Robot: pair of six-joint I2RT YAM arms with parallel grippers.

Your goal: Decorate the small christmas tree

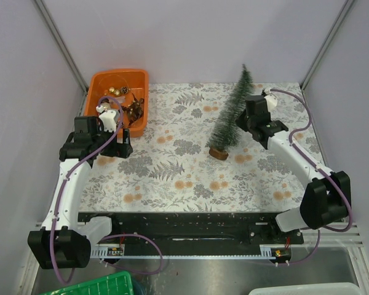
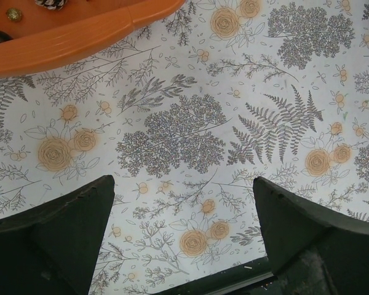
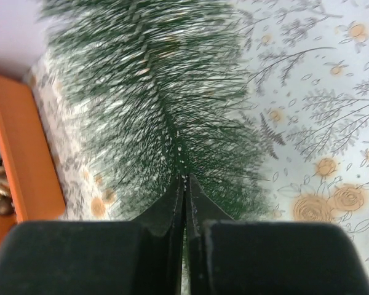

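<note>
From above, the small christmas tree point(image 1: 230, 117) stands tilted, right of centre on the floral counter point(image 1: 172, 172), brown base down. The right pincer point(image 1: 242, 121) is clamped on its middle. An orange tray point(image 1: 92, 86) of ornaments sits at the far left. At the left wrist, the left pincer point(image 2: 184, 190) gapes wide over the counter beside the tray's rim. At the right wrist, the jaws pinch the tree's thin stem among the bristles.

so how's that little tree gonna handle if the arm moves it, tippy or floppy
Probably tippy: the small christmas tree is tall and slim on a small round base. Its bristles look soft, so the right gripper, shut on the stem, may slip or flatten them. It likely weighs little, being mostly thin bristle.
</note>
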